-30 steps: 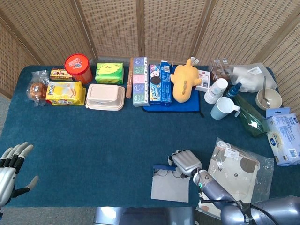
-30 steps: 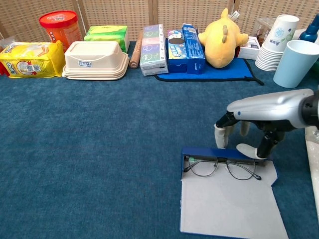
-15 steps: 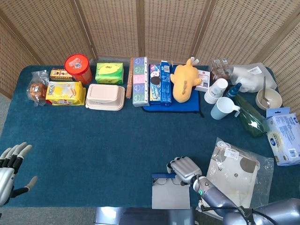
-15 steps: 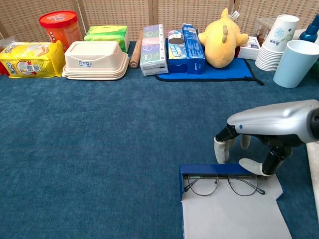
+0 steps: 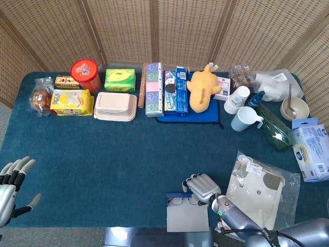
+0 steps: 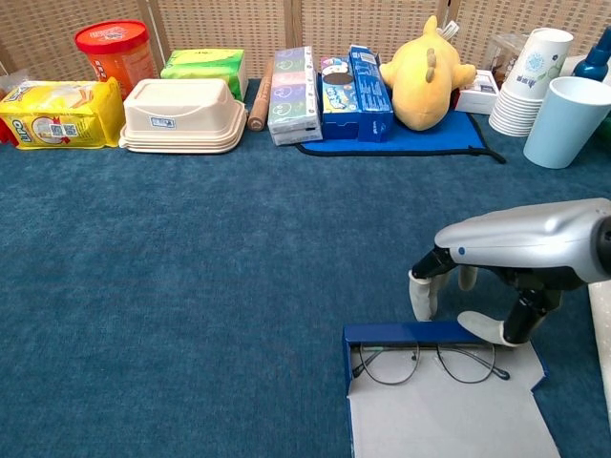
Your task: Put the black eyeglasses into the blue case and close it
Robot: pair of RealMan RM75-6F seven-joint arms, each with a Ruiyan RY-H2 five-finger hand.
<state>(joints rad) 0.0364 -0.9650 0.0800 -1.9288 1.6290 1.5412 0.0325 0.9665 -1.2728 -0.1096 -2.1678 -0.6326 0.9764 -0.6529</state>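
Resting on the open blue case (image 6: pixel 444 405) at the table's near edge, the black eyeglasses (image 6: pixel 430 362) are just in front of the right hand (image 6: pixel 473 303), fingers apart; closing is being judged next.

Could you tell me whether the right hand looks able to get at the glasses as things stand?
Probably yes: the right hand sits right behind the glasses, which lie uncovered on the open case.
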